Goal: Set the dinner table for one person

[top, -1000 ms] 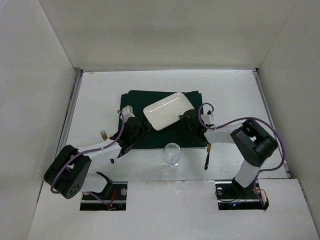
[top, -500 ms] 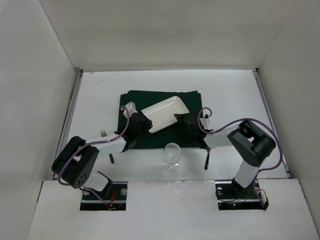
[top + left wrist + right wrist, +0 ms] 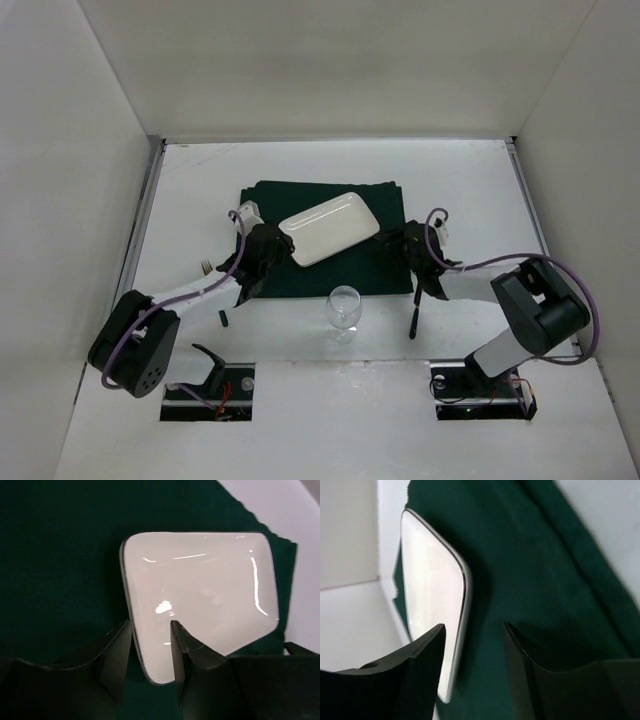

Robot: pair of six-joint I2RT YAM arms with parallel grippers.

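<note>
The white worktop filled the floor of the enclosure from the left edge to the right. The arm bases sat at its near edge and white walls stood on the other three sides. A dark green cloth lay at the middle of the worktop, a little nearer the far edge. A white rectangular plate sat on it at a slant, its long side running from near-left to far-right.

The left gripper was at the plate's left end. In the left wrist view, the left gripper stood at a narrow gap, part open above the rim. One finger hovered over the outer edge of the plate and the other over its glossy inside.

The right gripper hovered over the right part of the cloth, just off the plate's right end. In the right wrist view, the right gripper was half open with the plate's rim showing between its fingers. The plate showed nearly edge-on beside one finger.

A wine glass stood upright just off the cloth's near edge. A fork lay toward the left edge of the worktop, and a dark-handled knife lay near the cloth's near-right corner.
</note>
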